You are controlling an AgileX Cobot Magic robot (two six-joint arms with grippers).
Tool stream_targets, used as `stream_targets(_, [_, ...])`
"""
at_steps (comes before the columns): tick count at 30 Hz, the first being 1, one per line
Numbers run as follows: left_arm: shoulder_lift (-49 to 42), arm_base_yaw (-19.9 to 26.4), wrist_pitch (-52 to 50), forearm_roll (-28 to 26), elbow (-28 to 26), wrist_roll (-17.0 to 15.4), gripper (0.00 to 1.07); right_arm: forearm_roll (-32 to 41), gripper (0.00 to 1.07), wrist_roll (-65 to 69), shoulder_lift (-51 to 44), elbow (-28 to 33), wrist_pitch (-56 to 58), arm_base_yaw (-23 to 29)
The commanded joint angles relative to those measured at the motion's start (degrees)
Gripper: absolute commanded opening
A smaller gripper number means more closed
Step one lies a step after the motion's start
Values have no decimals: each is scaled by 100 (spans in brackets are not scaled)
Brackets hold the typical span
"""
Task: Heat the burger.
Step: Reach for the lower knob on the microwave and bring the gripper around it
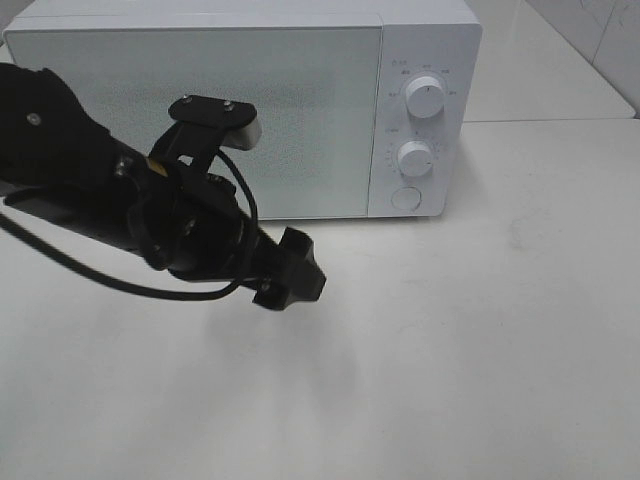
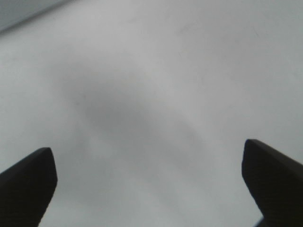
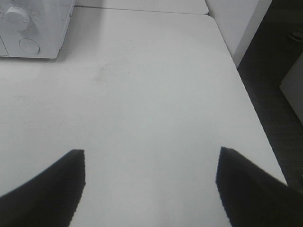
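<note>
The burger is out of view in every frame. The white microwave (image 1: 200,110) stands at the back of the table with its door shut. My left gripper (image 1: 300,272) hangs over the white tabletop just in front of the door. Its fingers are spread wide in the left wrist view, and the left gripper (image 2: 147,161) holds nothing, with only bare table beneath. In the right wrist view my right gripper (image 3: 151,161) is open and empty above the table, off to the right of the microwave (image 3: 33,28). It does not show in the high view.
The microwave's panel carries two round knobs (image 1: 427,98) (image 1: 414,157) and a round button (image 1: 405,197). The table's right edge (image 3: 246,85) drops to a dark floor. A seam between two tabletops (image 1: 560,121) runs behind the microwave's right side.
</note>
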Motion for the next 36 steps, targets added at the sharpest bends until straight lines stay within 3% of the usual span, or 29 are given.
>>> stream_targets(1, [-321, 218, 1094, 275, 6, -97, 100, -52, 76, 11, -155, 0, -46, -40])
stream_targets(8, [-814, 1077, 2395, 344, 6, -241, 100, -52, 76, 11, -155, 0, -46, -40])
stream_targets(10, [-1117, 1696, 2962, 407, 6, -372, 100, -52, 76, 11, -155, 0, -46, -40])
stream_targets(11, [-1117, 1696, 2962, 407, 6, -372, 100, -52, 76, 11, -155, 0, -46, -40])
stream_targets(12, [-1341, 2154, 3335, 464, 6, -430, 100, -52, 76, 11, -155, 0, -46, -40])
stream_targets(17, [-1793, 2939, 3822, 676, 6, -533, 100, -52, 76, 11, -155, 0, -46, -40])
stream_targets(18, [-2057, 3295, 3999, 831, 6, -647, 100, -52, 76, 11, -155, 0, -46, -40])
stream_targets(19, [-2057, 3295, 3999, 831, 6, -647, 100, -52, 76, 11, -155, 0, -46, -40])
stream_targets(20, [-2303, 3661, 4206, 1037, 6, -814, 100, -52, 76, 11, -155, 0, -46, -40])
stream_targets(22, [-2435, 3833, 4303, 1152, 6, -894, 100, -52, 76, 11, -155, 0, -46, -40])
stream_targets(23, [-2676, 4097, 4469, 1387, 6, -1089, 100, -52, 76, 11, -155, 0, -46, -40])
stream_targets(25, [-2819, 4206, 4555, 1495, 6, -1226, 100, -52, 76, 11, -155, 0, -46, -40])
stream_targets(27, [-3209, 4354, 4710, 1799, 11, -1599, 100, -52, 76, 11, -155, 0, -46, -40])
stream_targets(28, [-3209, 4354, 4710, 1799, 11, -1599, 100, -52, 76, 11, -155, 0, -46, -40])
stream_targets(31, [-3827, 4354, 4778, 2361, 195, -1948, 100, -52, 76, 11, -155, 0, -46, -40])
stream_targets(36, [-4509, 4354, 4767, 2704, 481, -2143, 100, -52, 76, 11, -155, 0, -46, -40])
